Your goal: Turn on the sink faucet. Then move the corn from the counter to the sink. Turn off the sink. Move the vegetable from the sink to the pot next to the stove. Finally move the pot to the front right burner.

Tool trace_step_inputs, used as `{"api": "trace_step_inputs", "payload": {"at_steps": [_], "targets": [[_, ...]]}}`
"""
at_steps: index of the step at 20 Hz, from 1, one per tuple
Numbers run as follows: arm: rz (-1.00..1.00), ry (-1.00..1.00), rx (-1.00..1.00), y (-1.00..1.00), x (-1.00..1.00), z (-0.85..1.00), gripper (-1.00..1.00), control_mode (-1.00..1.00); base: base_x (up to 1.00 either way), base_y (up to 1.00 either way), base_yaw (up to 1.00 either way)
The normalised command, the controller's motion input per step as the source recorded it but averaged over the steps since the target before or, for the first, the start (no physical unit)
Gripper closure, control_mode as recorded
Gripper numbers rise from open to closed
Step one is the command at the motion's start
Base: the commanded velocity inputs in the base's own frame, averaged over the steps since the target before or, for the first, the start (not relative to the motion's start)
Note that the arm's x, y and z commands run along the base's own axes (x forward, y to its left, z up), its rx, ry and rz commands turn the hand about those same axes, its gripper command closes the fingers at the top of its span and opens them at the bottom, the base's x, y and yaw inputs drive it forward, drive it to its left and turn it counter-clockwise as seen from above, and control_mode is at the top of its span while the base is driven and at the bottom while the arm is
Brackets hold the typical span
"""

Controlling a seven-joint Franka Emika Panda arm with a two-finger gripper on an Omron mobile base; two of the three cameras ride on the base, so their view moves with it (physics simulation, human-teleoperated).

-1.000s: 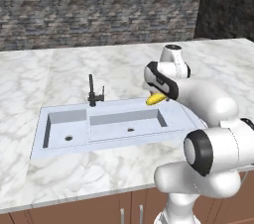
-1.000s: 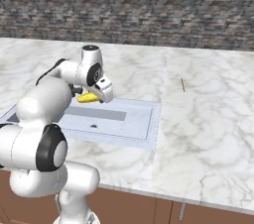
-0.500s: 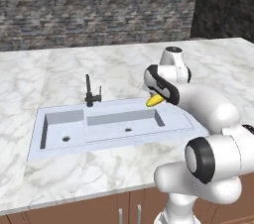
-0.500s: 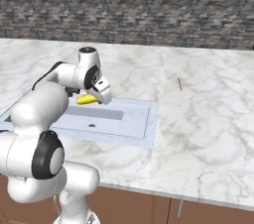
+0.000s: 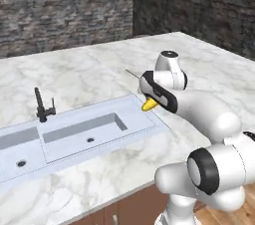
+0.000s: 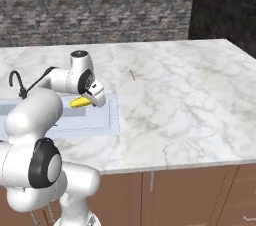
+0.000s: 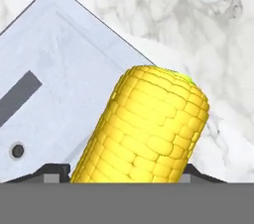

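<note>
Gripper [image 5: 151,101] clamps the knobbly, tapered yellow corn [image 5: 149,104] at frame centre, above the smooth rectangular sink [image 5: 107,109] rim set in veined marble counter [image 5: 94,77].

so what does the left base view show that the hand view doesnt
Left base view alone: the sink faucet, black and upright behind the basins, the small left basin next to the wide one, and the white arm reaching over the sink's right end. Hand view alone: the corn's kernels and blunt greenish end up close. Both: the corn shut in the gripper, the pale sink and the marble counter around it.
</note>
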Motion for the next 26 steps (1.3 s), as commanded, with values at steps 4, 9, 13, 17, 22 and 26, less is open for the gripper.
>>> {"api": "trace_step_inputs", "payload": {"at_steps": [4,9,13,17,22,26], "targets": [[0.0,0.0,0.0,0.0,0.0,0.0,1.0,1.0,-0.01,-0.03,-0.69],[0.0,0.0,0.0,0.0,0.0,0.0,1.0,1.0,0.0,-0.25,-0.63],[0.0,0.0,0.0,0.0,0.0,0.0,1.0,1.0,0.0,-0.27,-0.61],[0.0,0.0,0.0,0.0,0.0,0.0,1.0,1.0,0.0,-0.29,-0.61],[0.0,0.0,0.0,0.0,0.0,0.0,1.0,1.0,0.0,-0.3,-0.61],[0.0,0.0,0.0,0.0,0.0,0.0,1.0,1.0,0.0,-0.42,-0.59]]}}
